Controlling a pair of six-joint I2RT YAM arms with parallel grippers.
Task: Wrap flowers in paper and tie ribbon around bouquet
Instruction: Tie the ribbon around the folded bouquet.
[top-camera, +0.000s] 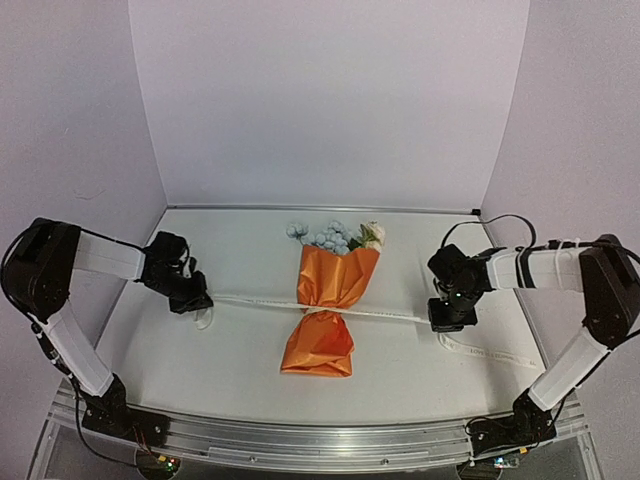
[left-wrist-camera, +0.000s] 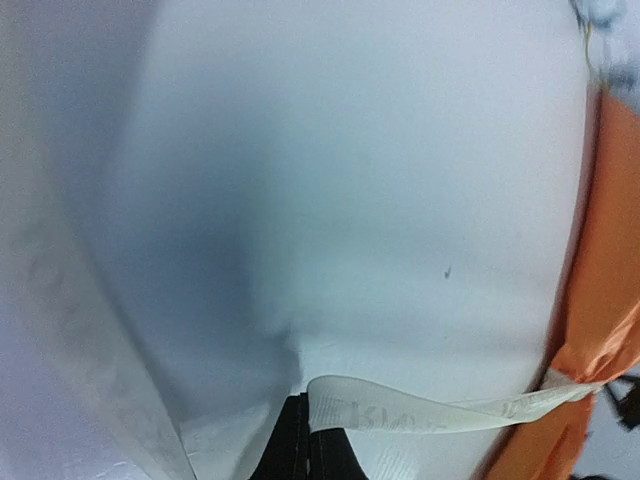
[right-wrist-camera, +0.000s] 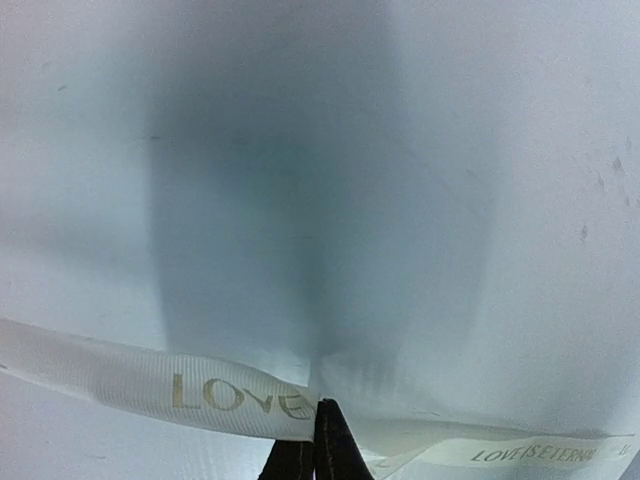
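One bouquet (top-camera: 325, 310) lies on the single worktop (top-camera: 230, 365). It consists of one sheet of orange paper (top-camera: 320, 345) and one bunch of flowers (top-camera: 335, 237). Several pale blue blooms are crowded together, too small to count exactly, and one cream bloom shows beside them. There is one ribbon (top-camera: 255, 300), with two stretches leaving the bouquet, one to each side. There are two arms, the left arm (top-camera: 105, 258) and the right arm (top-camera: 545, 268), each with one pair of jaws, making two pairs in all. Three pale walls (top-camera: 330, 100) surround the worktop.
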